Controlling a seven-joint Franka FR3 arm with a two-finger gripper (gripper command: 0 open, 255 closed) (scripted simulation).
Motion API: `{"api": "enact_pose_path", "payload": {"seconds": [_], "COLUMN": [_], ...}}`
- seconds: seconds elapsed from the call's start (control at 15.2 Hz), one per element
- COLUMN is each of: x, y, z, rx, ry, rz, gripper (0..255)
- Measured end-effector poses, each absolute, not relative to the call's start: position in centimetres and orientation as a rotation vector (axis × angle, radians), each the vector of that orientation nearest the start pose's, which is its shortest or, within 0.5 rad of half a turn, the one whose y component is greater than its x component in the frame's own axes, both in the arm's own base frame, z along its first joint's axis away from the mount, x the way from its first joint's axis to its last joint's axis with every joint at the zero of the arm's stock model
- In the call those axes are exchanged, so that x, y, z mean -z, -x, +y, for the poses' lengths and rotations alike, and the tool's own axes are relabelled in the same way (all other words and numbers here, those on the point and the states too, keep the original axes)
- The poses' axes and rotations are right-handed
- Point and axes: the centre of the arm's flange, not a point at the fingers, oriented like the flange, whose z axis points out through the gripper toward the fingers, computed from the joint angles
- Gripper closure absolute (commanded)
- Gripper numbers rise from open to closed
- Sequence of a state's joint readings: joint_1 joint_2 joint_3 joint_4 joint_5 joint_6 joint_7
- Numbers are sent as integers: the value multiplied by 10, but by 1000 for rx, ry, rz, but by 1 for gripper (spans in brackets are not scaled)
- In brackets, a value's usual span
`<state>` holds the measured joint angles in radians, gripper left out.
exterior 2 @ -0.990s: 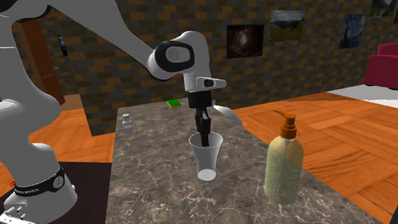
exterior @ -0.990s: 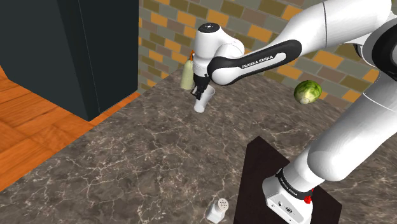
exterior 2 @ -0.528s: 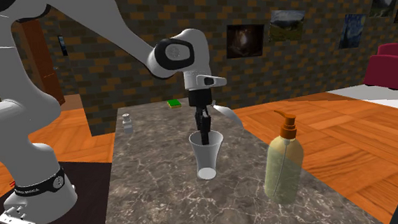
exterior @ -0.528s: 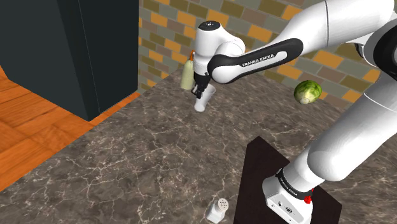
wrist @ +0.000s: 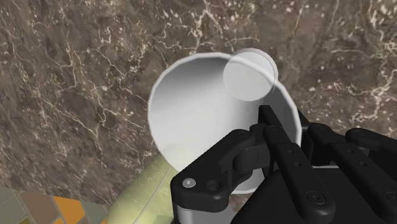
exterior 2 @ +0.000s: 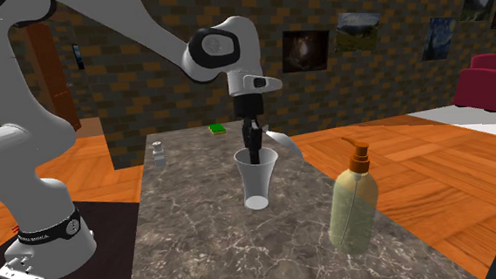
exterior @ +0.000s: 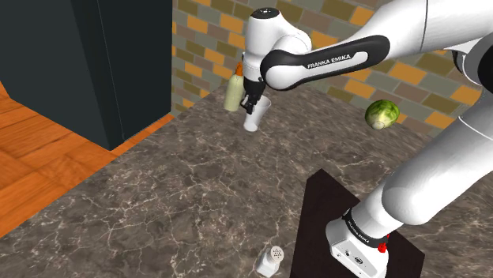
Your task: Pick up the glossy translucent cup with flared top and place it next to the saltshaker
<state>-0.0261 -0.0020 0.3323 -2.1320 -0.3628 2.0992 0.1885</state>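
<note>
A translucent whitish cup (exterior: 254, 115) with a flared rim hangs just above the dark marble counter (exterior: 158, 197), near the brick wall. My gripper (exterior: 251, 103) is shut on its rim, one finger inside and one outside. In the second exterior view the cup (exterior 2: 257, 182) hangs under the gripper (exterior 2: 254, 151), its base off the counter. From the wrist, the cup (wrist: 203, 102) opens below the gripper (wrist: 296, 127). The small white saltshaker (exterior: 271, 261) stands at the counter's near edge beside the stand, and appears again as the saltshaker (exterior 2: 159, 153) at the far end.
A soap dispenser bottle (exterior: 233, 91) with an orange pump stands right beside the cup, seen also as the bottle (exterior 2: 354, 203). A green round vegetable (exterior: 381, 114) lies by the wall. A dark cabinet (exterior: 103, 55) stands off the counter's left. My black stand (exterior: 348, 229) is at lower right.
The gripper has risen with the cup in its grasp, so the cup has come off the counter and sits a little higher.
</note>
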Motion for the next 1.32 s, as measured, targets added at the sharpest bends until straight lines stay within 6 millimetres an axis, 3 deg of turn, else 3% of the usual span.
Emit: {"api": "enact_pose_path", "payload": {"seconds": [1.32], "x": [-513], "y": [-517], "z": [146], "rx": [81], "ry": [3409], "rz": [-528], "gripper": [255]}}
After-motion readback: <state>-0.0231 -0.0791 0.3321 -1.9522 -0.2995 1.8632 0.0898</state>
